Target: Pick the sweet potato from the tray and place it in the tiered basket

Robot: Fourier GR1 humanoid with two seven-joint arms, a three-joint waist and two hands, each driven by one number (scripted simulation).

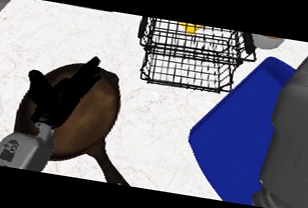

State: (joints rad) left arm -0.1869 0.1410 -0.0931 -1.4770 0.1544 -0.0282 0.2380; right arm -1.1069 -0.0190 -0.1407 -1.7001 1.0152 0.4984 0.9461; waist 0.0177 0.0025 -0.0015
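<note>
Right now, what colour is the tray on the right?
Blue tray, seen in the head view.

A single head view looks steeply down on the white marbled surface [161, 127] from the robot's side, forearms entering from the lower edge. The wire tiered basket [191, 56] sits at the far edge, top of frame; the grey right forearm [306, 130] looms close, filling the right side.

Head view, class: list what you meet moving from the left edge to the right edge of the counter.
Left hand over the brown pan → black tiered basket → blue tray → grey right forearm.
</note>
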